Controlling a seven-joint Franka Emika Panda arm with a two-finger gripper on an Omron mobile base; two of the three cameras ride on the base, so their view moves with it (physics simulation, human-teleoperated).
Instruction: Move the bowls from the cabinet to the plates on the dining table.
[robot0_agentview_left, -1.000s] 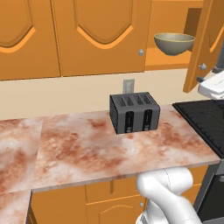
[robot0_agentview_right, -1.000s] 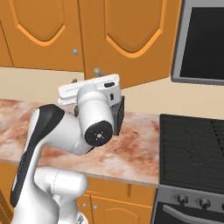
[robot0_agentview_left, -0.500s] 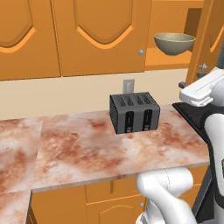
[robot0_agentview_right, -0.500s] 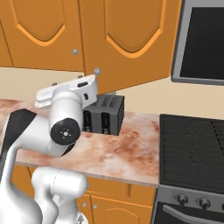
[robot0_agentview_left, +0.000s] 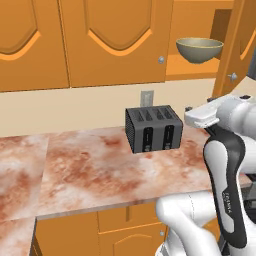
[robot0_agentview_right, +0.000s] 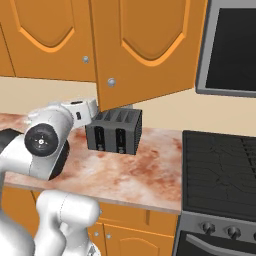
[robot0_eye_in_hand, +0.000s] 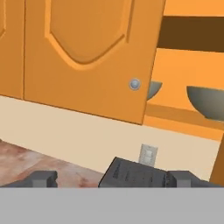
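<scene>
Spreading across the left is the marbled reddish-brown and white worktop, smooth and flat, beneath glossy orange cabinet doors with arched panels and round silver knobs. Near its middle stands a boxy black toaster with slotted top, against the cream wall. Right of it the white arm's gripper points at the cupboard, its dark fingertips spread wide apart, holding nothing. Up on the open cabinet shelf, far right, sit round olive-grey bowls, pale-rimmed.
</scene>
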